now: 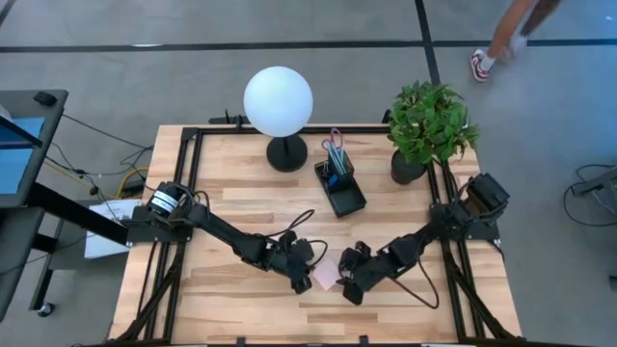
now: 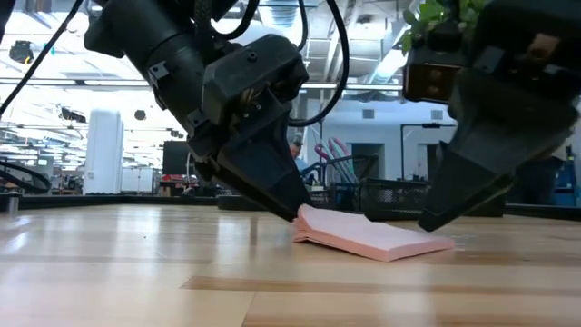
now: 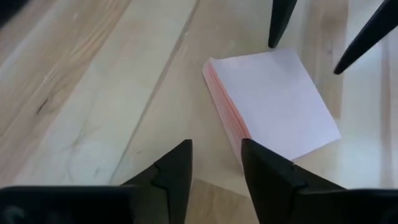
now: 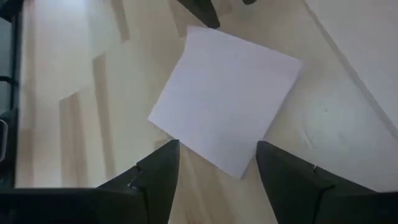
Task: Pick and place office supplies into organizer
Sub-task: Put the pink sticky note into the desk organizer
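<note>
- From above we find the pad (image 1: 327, 275) mostly visible between the left claw (image 1: 302, 280) and right claw (image 1: 351, 287)
- We see a pink square note pad flat on the desk (image 1: 241, 183), both claws parted, holding nothing

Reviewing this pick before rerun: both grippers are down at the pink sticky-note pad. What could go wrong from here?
1. The left gripper and right gripper flank the pink square sticky-note pad from opposite sides with open fingers; closing together risks a collision or tug.
2. The pad lies flat on the wooden table, one edge slightly lifted near the left fingers; pinching may peel only top sheets.
3. The black rectangular organizer already holds upright items, narrowing the drop spot.
</note>
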`<state>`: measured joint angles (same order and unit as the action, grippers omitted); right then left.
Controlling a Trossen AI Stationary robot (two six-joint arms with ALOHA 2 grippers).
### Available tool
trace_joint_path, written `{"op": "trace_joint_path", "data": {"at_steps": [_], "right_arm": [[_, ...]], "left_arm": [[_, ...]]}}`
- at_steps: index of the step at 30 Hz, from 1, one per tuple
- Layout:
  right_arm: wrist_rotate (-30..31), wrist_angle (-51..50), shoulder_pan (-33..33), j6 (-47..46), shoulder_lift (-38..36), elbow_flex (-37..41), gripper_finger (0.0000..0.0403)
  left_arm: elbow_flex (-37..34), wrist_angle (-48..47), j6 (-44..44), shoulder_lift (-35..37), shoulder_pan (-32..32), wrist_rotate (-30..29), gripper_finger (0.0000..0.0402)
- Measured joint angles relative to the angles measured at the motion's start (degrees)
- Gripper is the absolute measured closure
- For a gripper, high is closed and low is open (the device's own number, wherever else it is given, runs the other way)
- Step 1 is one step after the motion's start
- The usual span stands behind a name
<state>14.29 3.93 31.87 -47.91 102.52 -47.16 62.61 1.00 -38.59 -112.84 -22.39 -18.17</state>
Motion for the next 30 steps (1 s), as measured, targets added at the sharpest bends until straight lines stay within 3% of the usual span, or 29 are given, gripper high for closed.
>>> {"op": "trace_joint_path", "data": {"at_steps": [8,14,22,30], "right_arm": [[3.82,-2.56,0.05,-1.65,0.0,-0.02,0.0197],[3.85,-3.83,-1.71,-1.67,0.0,-0.02,0.0201],[3.78,-4.55,-1.87,-1.69,0.0,-0.02,0.0206],[3.78,-5.1,-1.91,-1.69,0.0,-0.02,0.0207]], "left_arm": [[0.0,3.74,2.35,0.0,0.4,2.18,0.0259],[0.0,10.01,2.95,0.0,1.95,7.61,0.0259],[0.0,1.92,-0.87,0.0,2.16,6.95,0.0259],[0.0,4.69,-1.18,0.0,1.98,7.05,0.0259]]}}
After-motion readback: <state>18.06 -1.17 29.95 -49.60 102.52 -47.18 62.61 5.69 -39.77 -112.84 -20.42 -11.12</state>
